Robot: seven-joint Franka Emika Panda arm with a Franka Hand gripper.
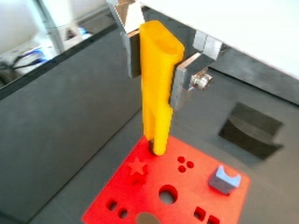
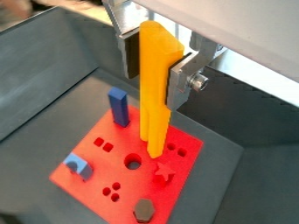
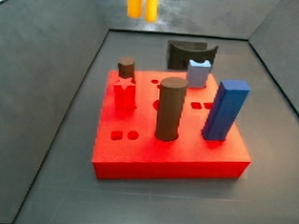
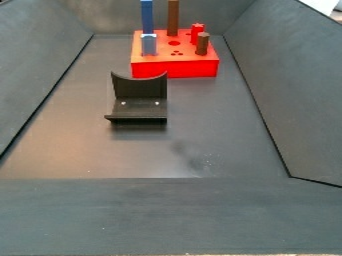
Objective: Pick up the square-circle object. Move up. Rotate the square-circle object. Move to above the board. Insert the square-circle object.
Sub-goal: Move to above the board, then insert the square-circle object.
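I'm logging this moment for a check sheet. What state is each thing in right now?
end effector: above the board, shut on the square-circle object
square-circle object: held upright, off the board, not inserted
board: flat on the floor, some holes free
blue post: upright on the board
dark cylinder: upright on the board
fixture: on the floor, nothing on it

In a side view only the square-circle object's (image 3: 142, 3) two prongs show, the rest cut off above with the end effector (image 1: 162, 61); the whole board is in frame.
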